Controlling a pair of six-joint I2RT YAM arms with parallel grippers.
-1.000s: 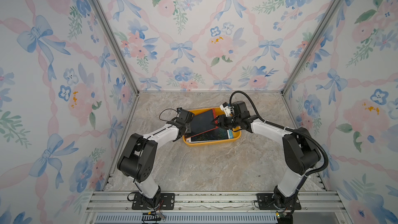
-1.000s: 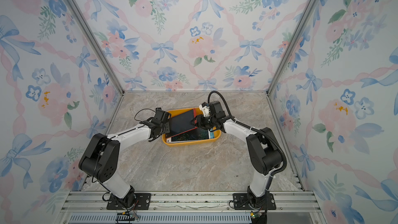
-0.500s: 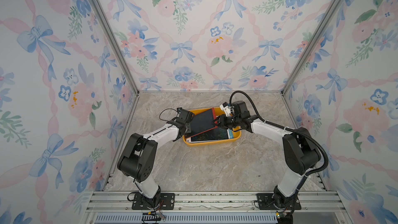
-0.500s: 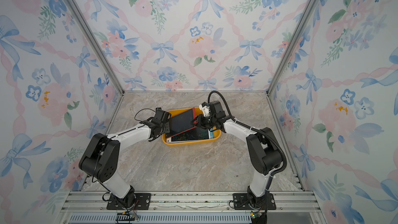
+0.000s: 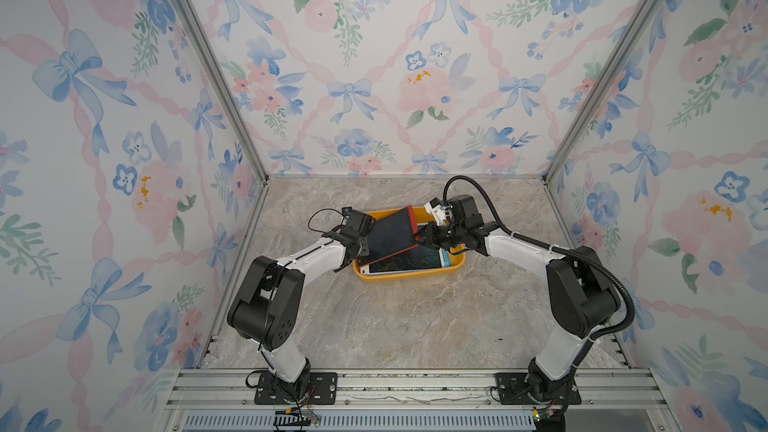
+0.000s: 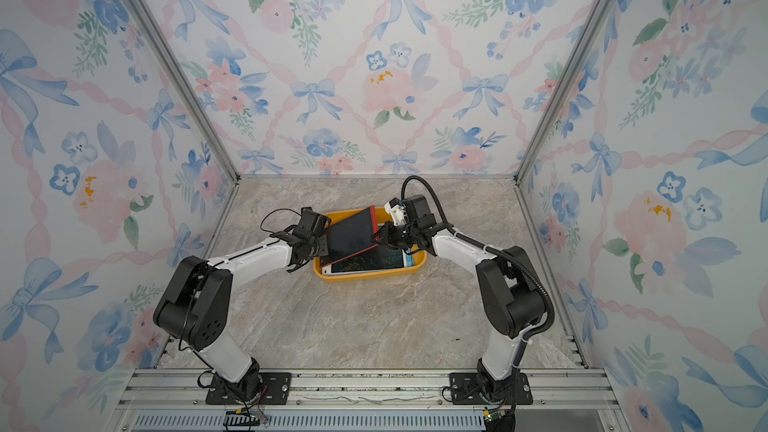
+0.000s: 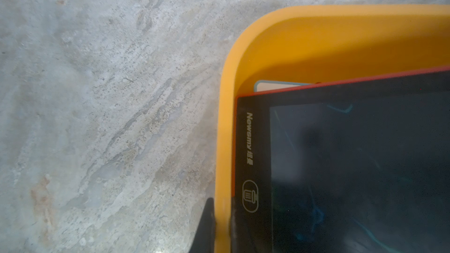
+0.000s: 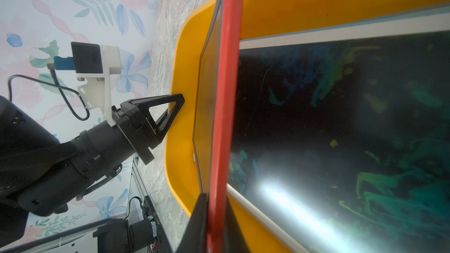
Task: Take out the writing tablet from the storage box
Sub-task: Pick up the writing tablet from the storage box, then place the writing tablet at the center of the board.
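You have one storage box (image 5: 407, 277) on the table (image 5: 395, 326), and two tablets that you can count with certainty: a red writing tablet (image 5: 390, 232) and a white writing tablet (image 5: 409, 262). A thin blue edge (image 7: 275, 82) shows beside the white frame. You cannot tell if it belongs to the white one or to a third tablet.

In both top views the box sits between the two arms, toward the back of the table. The white tablet lies flat in it, and the red one lies crooked on top. There the grips are too small to judge.

The left wrist view gives what the top views do not. The left fingers (image 7: 205, 229) are clenched on the box rim (image 7: 316, 13), one outside the wall and one inside. The inner one is just beside the red tablet's short end, near its bin icon, and this end lies inside the box against the wall.

The right wrist view shows the right fingers (image 8: 197, 227) grasping the red tablet's other short edge, one finger on the screen side and one on the back. The red tablet is tilted above the white tablet's screen (image 8: 341, 118), which carries green and blue scribbles
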